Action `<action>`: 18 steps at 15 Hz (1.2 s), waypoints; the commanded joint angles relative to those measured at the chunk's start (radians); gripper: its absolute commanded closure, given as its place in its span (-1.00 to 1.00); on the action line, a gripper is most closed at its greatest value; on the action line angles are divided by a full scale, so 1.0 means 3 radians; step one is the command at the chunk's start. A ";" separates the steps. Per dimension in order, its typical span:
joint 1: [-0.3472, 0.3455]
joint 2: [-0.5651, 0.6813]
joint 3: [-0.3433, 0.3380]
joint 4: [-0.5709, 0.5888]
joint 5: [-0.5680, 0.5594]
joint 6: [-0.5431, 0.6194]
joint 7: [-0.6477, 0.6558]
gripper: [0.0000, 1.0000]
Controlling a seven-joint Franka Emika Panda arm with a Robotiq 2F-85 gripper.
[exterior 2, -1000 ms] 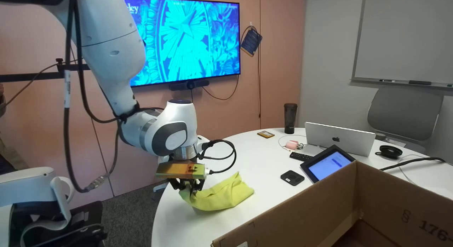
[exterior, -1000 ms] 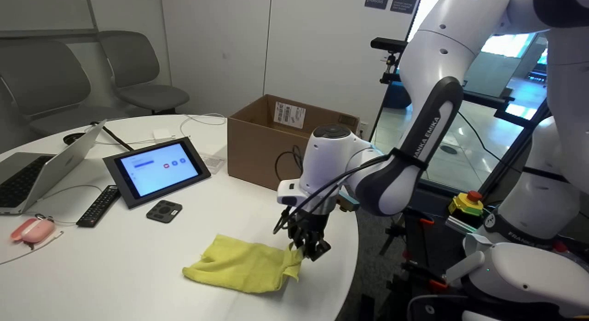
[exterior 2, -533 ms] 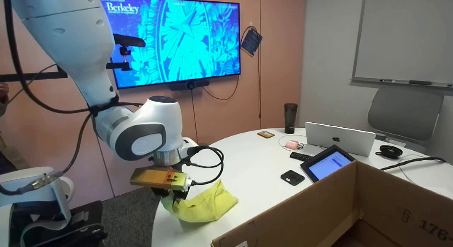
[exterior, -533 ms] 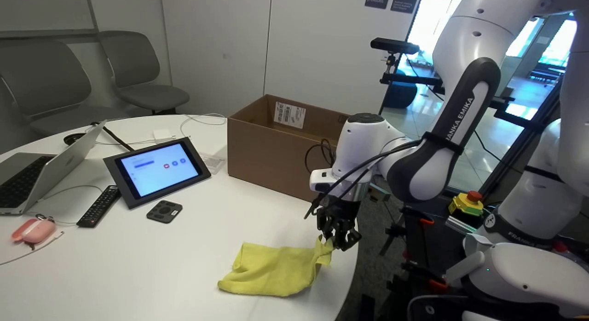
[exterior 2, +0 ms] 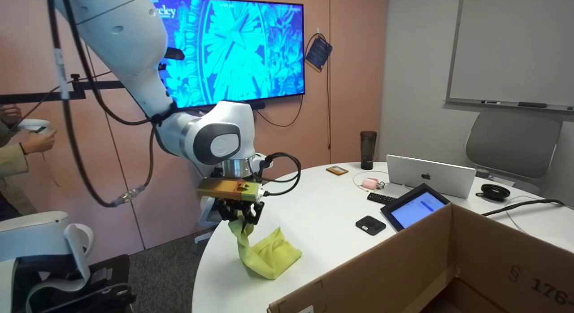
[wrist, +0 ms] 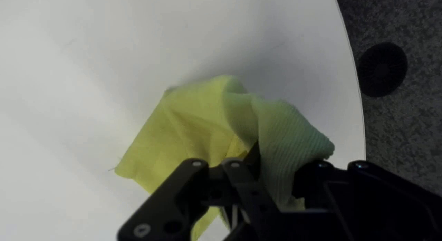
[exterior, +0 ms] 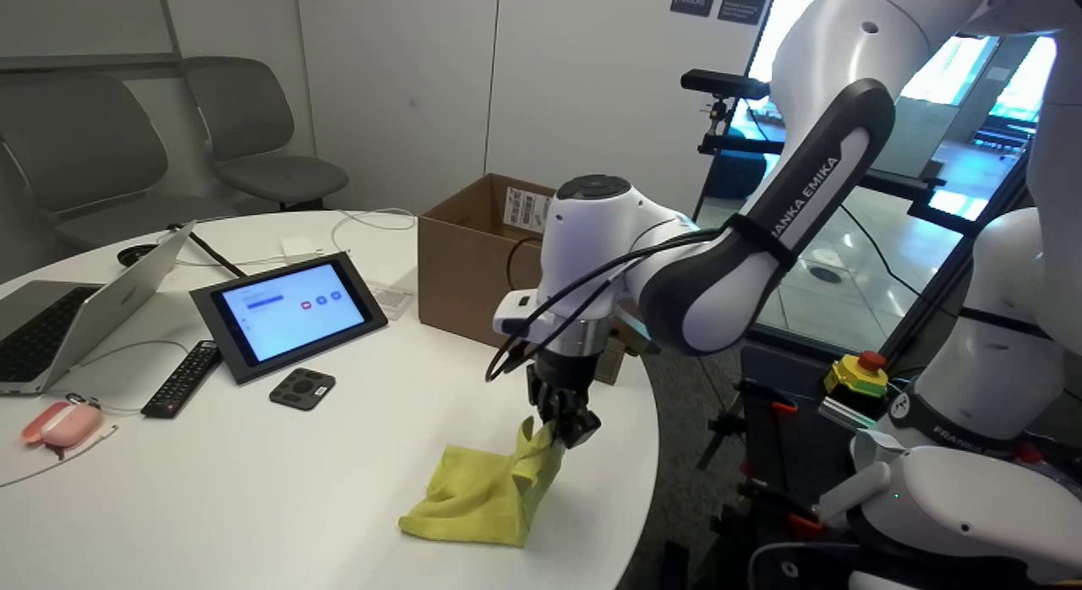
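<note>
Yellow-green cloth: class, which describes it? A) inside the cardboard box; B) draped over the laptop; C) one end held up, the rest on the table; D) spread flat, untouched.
C: in both exterior views, the gripper holds one end of the cloth above the white table, where the rest lies.

The arm (exterior: 833, 66) is white with lettered black panels (exterior: 668, 298); cables (exterior 2: 132, 123) and claw (wrist: 278, 175) are black.
</note>
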 commanded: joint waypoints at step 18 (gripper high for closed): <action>0.0796 0.1708 -0.0581 0.2467 -0.0190 -0.1095 0.0880 0.50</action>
